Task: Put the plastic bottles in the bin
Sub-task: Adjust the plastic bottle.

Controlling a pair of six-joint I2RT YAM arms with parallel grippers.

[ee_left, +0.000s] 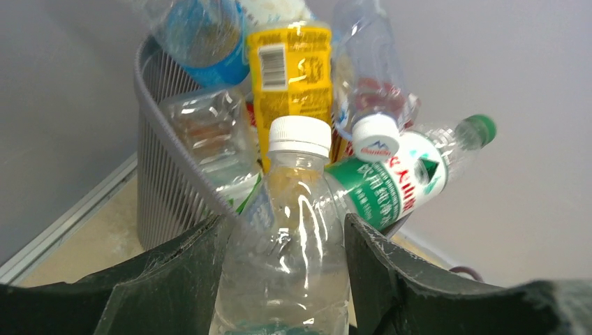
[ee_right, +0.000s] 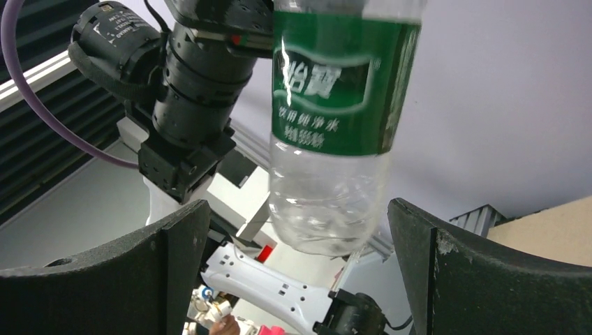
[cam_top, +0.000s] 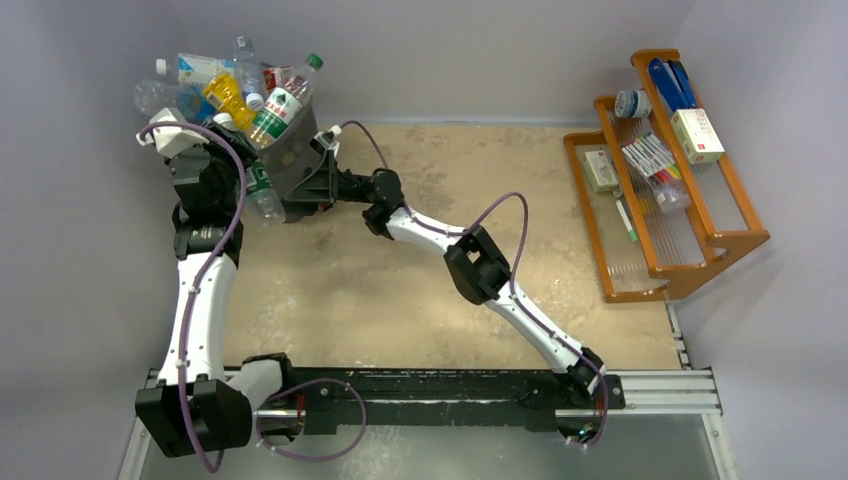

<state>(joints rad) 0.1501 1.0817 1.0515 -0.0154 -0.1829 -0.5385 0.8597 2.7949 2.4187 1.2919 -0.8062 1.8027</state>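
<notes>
Held bottle: your left gripper (ee_left: 286,234) has its fingers clamped on a clear, white-capped bottle (ee_left: 297,202), cap up, just outside the bin (ee_left: 157,174) with its cap above the rim.
Right fingers: the right gripper (ee_right: 297,216) stands wide apart and holds nothing; the held bottle's lower end shows in the gap, touching neither finger.
Bin: it sits at the far left of the table (cam_top: 400,290), heaped above the rim with bottles.
Risk, overflow: there is likely no free pocket, so a bottle dropped on the heap may roll off and fall outside.
Risk, knock-off: the green-label bottle (ee_left: 398,178) hangs over the rim; nudging it as you lift could tip it out.
Risk, collision: your two arms are close together beside the bin, so a careless lift could clip the right fingers or shove the bin.
</notes>
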